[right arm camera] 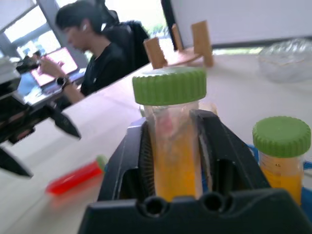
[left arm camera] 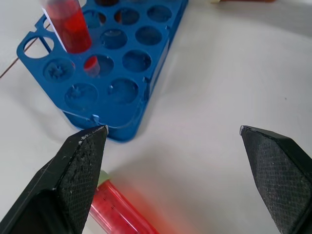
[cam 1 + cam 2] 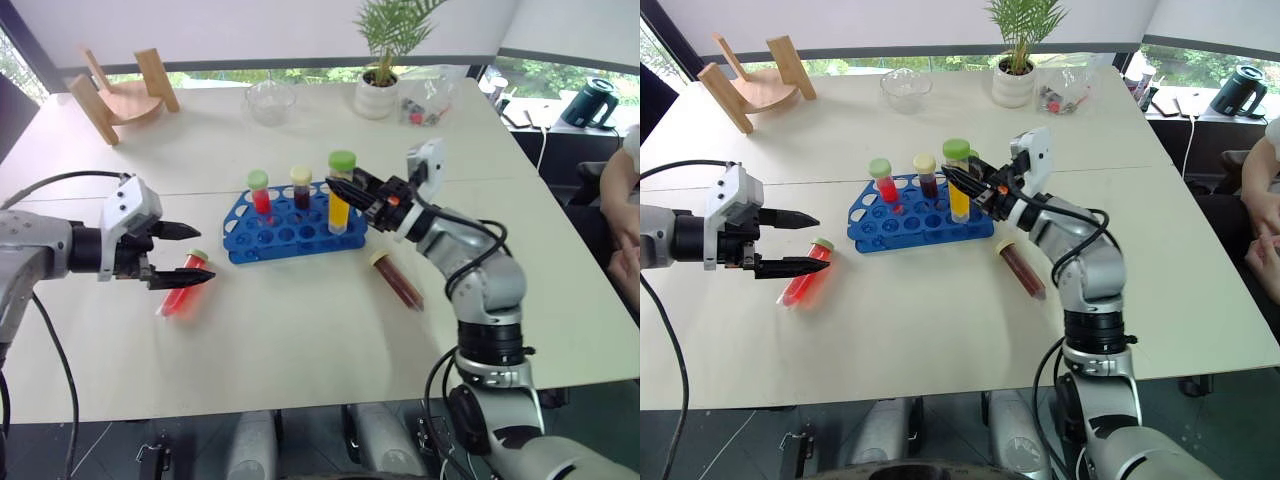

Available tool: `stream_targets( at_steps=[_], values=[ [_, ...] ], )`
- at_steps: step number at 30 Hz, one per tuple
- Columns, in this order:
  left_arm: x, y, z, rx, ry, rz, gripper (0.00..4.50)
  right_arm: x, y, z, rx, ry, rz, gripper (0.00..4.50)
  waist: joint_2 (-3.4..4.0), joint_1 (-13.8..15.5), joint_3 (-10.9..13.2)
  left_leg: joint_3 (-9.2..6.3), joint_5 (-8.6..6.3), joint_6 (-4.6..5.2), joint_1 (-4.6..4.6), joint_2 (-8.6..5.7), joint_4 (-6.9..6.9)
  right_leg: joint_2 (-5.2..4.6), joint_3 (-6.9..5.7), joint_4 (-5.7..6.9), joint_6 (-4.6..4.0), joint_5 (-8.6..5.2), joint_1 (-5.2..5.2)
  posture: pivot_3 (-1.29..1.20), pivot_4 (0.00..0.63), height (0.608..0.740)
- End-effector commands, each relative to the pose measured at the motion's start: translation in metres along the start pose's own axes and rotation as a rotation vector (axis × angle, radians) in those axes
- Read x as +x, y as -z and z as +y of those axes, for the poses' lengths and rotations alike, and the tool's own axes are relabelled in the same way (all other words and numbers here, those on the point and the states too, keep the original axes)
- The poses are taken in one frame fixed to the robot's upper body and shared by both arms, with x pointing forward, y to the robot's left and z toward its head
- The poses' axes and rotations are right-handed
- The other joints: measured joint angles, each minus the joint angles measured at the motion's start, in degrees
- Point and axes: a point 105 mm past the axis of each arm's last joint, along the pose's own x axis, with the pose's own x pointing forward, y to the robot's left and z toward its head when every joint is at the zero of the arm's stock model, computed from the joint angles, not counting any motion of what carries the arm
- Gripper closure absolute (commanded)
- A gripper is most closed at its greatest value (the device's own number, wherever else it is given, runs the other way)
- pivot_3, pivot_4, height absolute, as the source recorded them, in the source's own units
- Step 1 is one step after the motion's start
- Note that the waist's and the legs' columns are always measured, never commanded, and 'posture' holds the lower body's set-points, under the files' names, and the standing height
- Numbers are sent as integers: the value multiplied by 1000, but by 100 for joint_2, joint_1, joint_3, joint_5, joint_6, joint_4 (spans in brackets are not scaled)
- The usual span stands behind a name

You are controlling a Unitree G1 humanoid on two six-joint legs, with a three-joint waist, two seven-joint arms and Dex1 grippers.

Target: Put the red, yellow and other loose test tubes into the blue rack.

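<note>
Rack (image 3: 290, 228), blue, sits near the middle of the pale surface (image 3: 300, 330), with most of its round wells empty. Three capped tubes stand upright in it: a red tube with a green cap (image 3: 260, 195), a dark tube with a cream cap (image 3: 301, 187), and one with yellow-orange liquid and a green cap (image 1: 282, 156), which the right wrist view places just beside the gripped tube.

Right gripper (image 3: 345, 188) is held over the rack's right end. Its jaws are closed on a yellow tube with a green cap (image 1: 170, 141), clamped on the body below the cap and held upright. From the head views it cannot be told whether the tube's foot has entered a well.

Left gripper (image 3: 188, 255) hangs to the left of the rack with its jaws spread wide and nothing between them. A loose red tube (image 3: 183, 286) with a green cap lies flat on the surface directly beneath the lower jaw; contact cannot be confirmed.

A loose dark-red tube (image 3: 397, 279) with a cream cap lies flat on the surface to the right of the rack, clear of it.

Further back stand a wooden stand (image 3: 125, 90), a clear bowl (image 3: 271, 100) and a potted plant (image 3: 380, 70). A person (image 1: 97, 53) sits beyond the surface.
</note>
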Motion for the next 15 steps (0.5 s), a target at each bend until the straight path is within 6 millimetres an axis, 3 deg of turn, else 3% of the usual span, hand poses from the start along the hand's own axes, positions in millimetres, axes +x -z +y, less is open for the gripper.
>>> stream_targets(
  at_steps=[1, 15],
  values=[
    [-4, -10, 0, 38, -5, 10, 0, 7, -13, -2, -111, 80, -112, 3665, -1, -4, -1, -2, 3, -5, 2, 1, -2, 2, 0, 1, 0, 0, 0, 0, 150, 740],
    [-1, -14, -1, 44, -15, 27, 0, 0, 17, -12, -140, 128, -66, 3665, -1, -50, -1, -4, 5, -8, 12, 1, -17, 5, 2, 7, -3, -1, 1, 0, 150, 740]
  ],
)
